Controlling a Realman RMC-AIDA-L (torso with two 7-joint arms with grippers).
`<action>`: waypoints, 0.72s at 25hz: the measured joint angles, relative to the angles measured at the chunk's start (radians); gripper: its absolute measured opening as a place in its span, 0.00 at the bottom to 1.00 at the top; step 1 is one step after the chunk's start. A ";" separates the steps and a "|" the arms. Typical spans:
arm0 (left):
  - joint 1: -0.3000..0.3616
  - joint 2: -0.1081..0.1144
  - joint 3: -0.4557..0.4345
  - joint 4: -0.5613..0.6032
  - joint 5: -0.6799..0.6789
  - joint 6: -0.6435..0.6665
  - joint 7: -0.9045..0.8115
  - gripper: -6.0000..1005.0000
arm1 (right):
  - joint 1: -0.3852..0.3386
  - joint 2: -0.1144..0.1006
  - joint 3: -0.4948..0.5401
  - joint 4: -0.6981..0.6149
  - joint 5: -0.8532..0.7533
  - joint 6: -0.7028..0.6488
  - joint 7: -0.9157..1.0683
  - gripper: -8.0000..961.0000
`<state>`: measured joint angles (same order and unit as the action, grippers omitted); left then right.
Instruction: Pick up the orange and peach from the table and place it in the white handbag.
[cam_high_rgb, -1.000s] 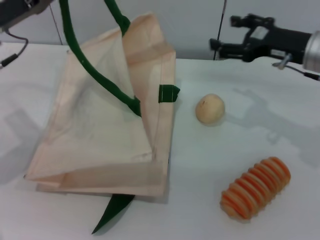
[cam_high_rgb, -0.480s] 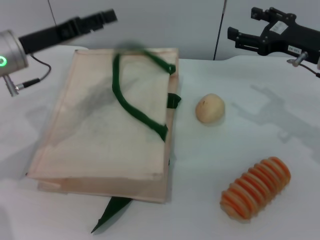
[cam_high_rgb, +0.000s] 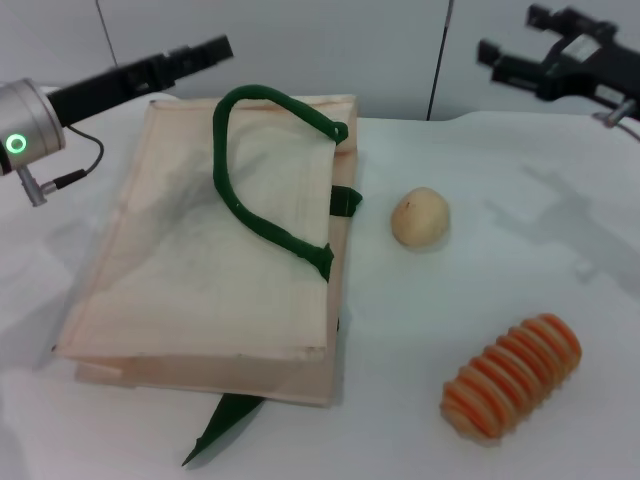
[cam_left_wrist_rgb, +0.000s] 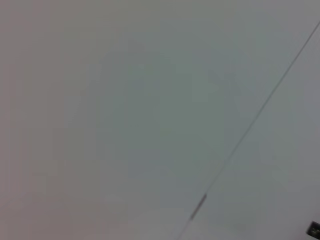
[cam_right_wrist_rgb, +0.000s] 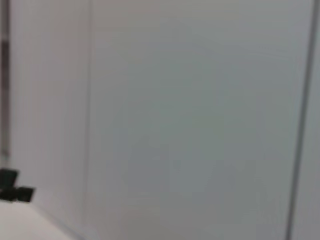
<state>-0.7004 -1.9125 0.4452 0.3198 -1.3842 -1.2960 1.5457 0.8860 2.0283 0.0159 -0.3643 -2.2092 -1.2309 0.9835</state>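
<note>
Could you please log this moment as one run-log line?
bag: flat on table, closed | orange, peach: on table beside bag | left gripper: raised behind bag | right gripper: raised, far right, empty

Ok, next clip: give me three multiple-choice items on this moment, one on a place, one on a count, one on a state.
1. Where does the beige round ball lie?
A. on the white handbag
B. on the table, beside the bag on the robot's right
C. in the right gripper

2. How many loose items lie on the table outside the bag?
A. two
B. four
C. none

3. How is the white handbag lying?
A. standing upright
B. hanging from a gripper
C. flat on the table

Answers: 1 B, the ball rests on the white table just off the bag's edge. 2 A, only the ball and the ribbed orange-and-tan item show. 3 C, it lies flat with a green handle looped on top, while the left gripper and right gripper are raised away.
</note>
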 joint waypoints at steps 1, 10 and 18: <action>0.010 -0.007 0.000 -0.002 -0.028 0.003 0.042 0.90 | -0.012 0.001 0.001 0.006 0.044 0.001 -0.029 0.93; 0.080 -0.119 -0.001 -0.058 -0.392 0.058 0.674 0.90 | -0.135 0.006 0.003 0.252 0.608 0.034 -0.504 0.93; 0.075 -0.123 -0.002 -0.288 -0.734 0.054 1.146 0.90 | -0.182 0.007 0.003 0.390 0.942 0.039 -0.699 0.93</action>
<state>-0.6257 -2.0351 0.4433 0.0323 -2.1179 -1.2423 2.6913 0.7038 2.0352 0.0185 0.0255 -1.2676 -1.1914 0.2848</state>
